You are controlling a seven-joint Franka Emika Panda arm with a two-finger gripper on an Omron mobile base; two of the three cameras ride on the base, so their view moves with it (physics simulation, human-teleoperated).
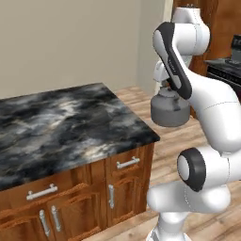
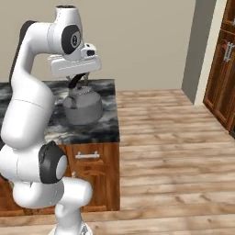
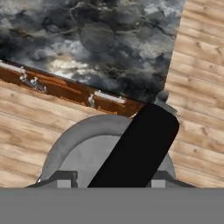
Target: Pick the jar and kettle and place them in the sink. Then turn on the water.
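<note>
Over the near corner of a black-and-grey veined marble countertop (image 1: 61, 127), on a kitchen island of reddish-brown wooden cabinets (image 1: 89, 197) with brushed metal bar handles (image 1: 128, 163). Beyond the countertop, a plain beige wall (image 1: 66, 42); to the right of it, pale wooden plank flooring (image 2: 174, 137) running back to a grey wall corner (image 2: 193, 46), then tall dark-brown wooden cupboards (image 2: 222, 69) at the far right edge of the right base view. Past the countertop in the left base view, part of a dark stove-like unit (image 1: 226, 70), too cut off to name surely.

Hanging in the air just off the countertop's right-hand corner, clear of the stone: the squat rounded grey metal kettle (image 1: 169, 110), upright, lid knob and short spout facing away from the arm. Seen against the countertop's right end in the right base view, with nothing under it touching. Contents of the kettle not visible; lid on.

Clamped on the kettle's arched black handle (image 3: 138, 148) from above: the two-finger gripper (image 2: 77, 73), jaws part-way closed around the handle, carrying the kettle's weight. From the hand view, handle crossing diagonally over the grey lid, countertop edge and drawer fronts far below.
</note>
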